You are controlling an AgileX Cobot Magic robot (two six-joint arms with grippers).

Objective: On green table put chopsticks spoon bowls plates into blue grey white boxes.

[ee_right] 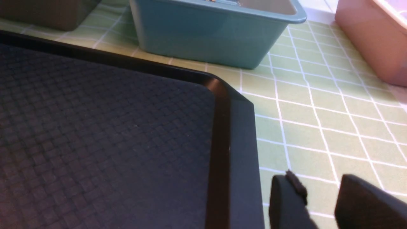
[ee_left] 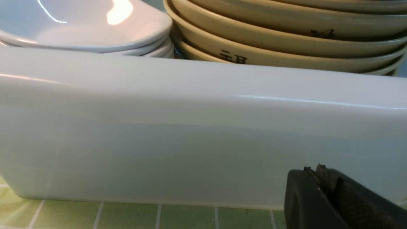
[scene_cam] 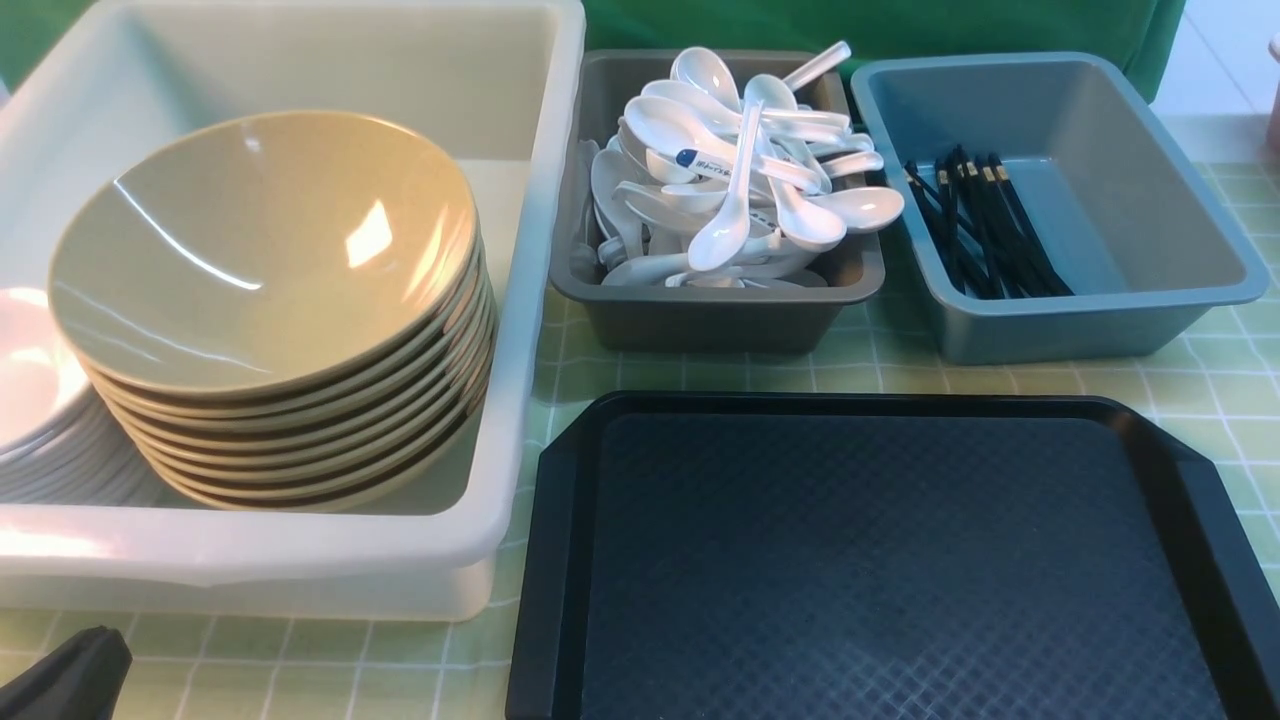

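My left claw [ee_left: 337, 200] hovers above the green checked table [scene_cam: 880, 375], right beside the white plastic box's [ee_left: 190, 133] outer wall; fingers look pressed together, holding nothing. My right claw [ee_right: 321, 203] hovers over bare table just beside the corner of the black textured plastic tray [ee_right: 105, 136], its two fingers spread with a gap, empty. In the white box: a stack of tan ceramic bowls [scene_cam: 270, 300], with white plates [scene_cam: 40, 400] stacked at its left, touching or nearly so. The grey plastic box [scene_cam: 715, 310] is heaped with white ceramic spoons [scene_cam: 740, 170]. The blue plastic box [scene_cam: 1090, 290] holds black chopsticks [scene_cam: 985, 225] on its left side. A pink bin [ee_right: 375, 38] stands well apart from the tray.
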